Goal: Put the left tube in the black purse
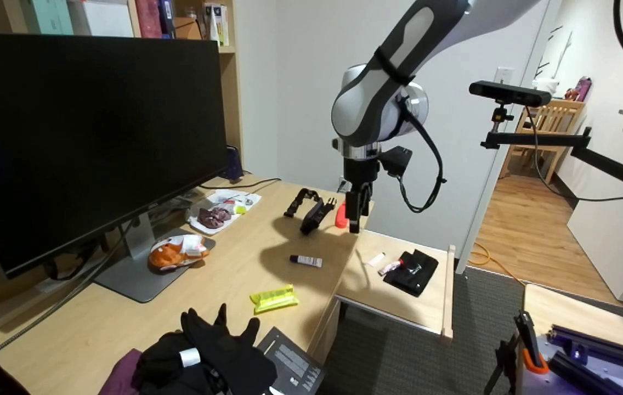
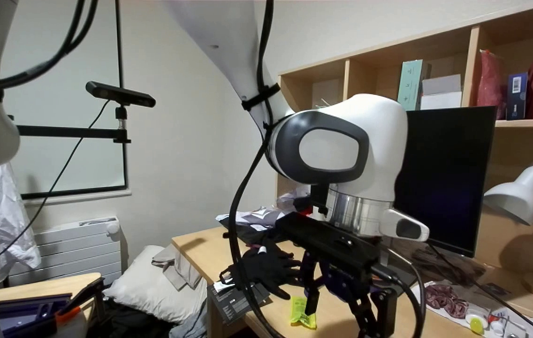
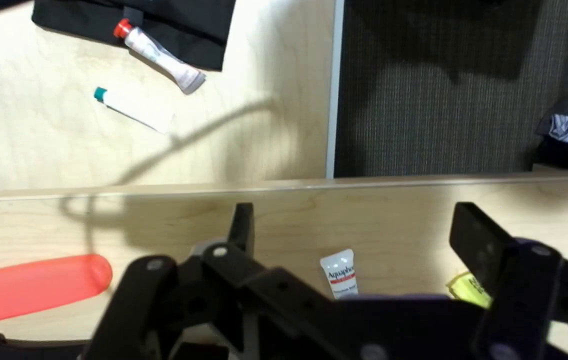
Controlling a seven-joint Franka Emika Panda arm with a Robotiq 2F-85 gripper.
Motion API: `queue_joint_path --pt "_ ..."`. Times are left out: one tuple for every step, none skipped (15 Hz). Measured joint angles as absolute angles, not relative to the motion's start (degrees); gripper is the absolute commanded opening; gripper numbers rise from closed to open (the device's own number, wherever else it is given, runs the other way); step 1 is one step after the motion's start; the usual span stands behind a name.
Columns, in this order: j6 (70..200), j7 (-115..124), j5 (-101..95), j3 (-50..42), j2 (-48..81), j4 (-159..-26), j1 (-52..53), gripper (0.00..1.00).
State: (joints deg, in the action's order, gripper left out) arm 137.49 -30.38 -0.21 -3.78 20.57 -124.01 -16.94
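Green-capped white tube, lying on the lower wooden surface near a red-capped tube, itself partly across the black purse; pincer, released with jaws wide apart, above the higher surface, on which lies an Aquaphor tube.

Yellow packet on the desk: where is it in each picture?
In an exterior view: yellow packet, lower middle, a bit left of centre.
In an exterior view: yellow packet, near the bottom, just right of centre.
Wrist view: yellow packet, lower right, partly hidden.
Shared landmark: the gripper, in all three.
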Motion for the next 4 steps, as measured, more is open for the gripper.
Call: queue_joint_path --pt "137.6 -28.1 -0.2 -3.7 20.2 -124.0 -15.8 1.00" --pt "137.7 -26.3 -0.2 -3.8 19.9 -124.0 -14.8 1.00" --pt "137.7 -25.0 -0.3 -3.8 19.7 -124.0 -14.0 1.00" --pt "137.7 -23.9 -0.3 -3.8 19.7 -123.9 -13.3 1.00"
